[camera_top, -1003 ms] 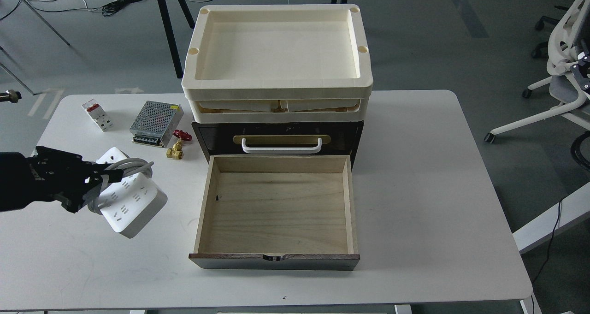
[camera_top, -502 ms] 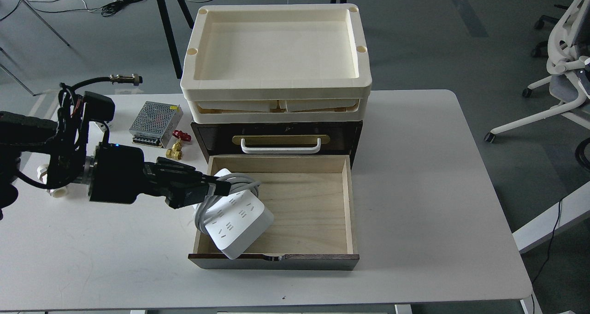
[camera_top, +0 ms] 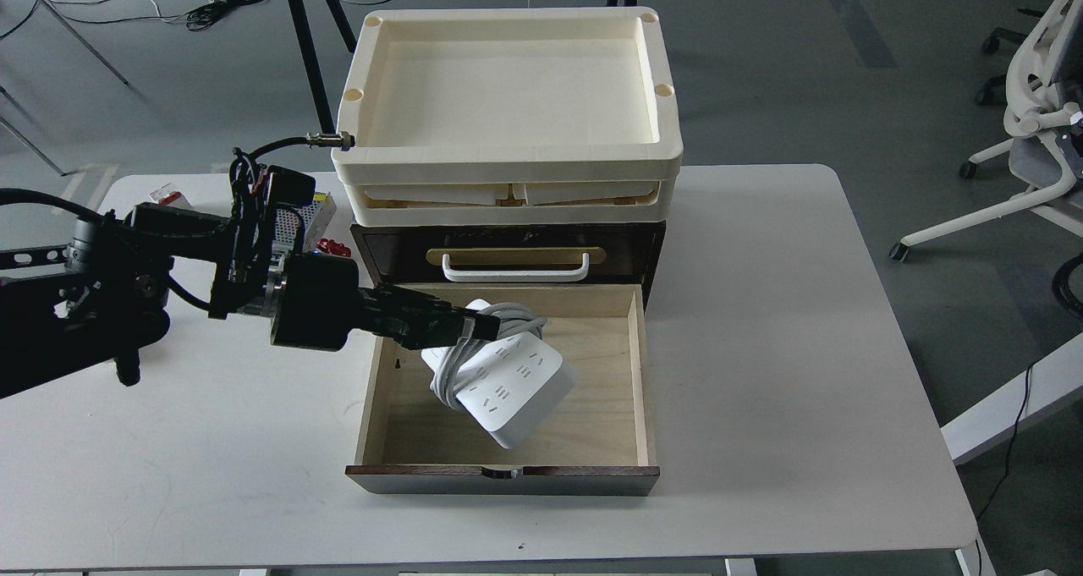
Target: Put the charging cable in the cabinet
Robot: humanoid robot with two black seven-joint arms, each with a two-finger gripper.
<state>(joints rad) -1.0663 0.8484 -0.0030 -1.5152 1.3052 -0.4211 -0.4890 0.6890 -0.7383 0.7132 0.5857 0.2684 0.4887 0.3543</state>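
Observation:
The charging cable (camera_top: 508, 381), a white power strip with a thick white cord wound around its middle, hangs tilted above the middle of the open drawer. My left gripper (camera_top: 475, 326) comes in from the left and is shut on the wound cord. The cabinet (camera_top: 508, 250) is dark brown, with a white handle on a gold plate. Its lower drawer (camera_top: 592, 407) is pulled out and shows a pale wood floor. Two cream trays (camera_top: 508, 149) are stacked on top. The right gripper is out of view.
A perforated metal power supply box (camera_top: 320, 208), a brass valve with red handle (camera_top: 337, 248) and a small white block with red top (camera_top: 165, 195) lie behind my left arm on the white table (camera_top: 804, 348). An office chair (camera_top: 1041, 136) stands right.
My left gripper carried the power strip rightward, from over the table left of the drawer to above the drawer's middle. The drawer has stayed open.

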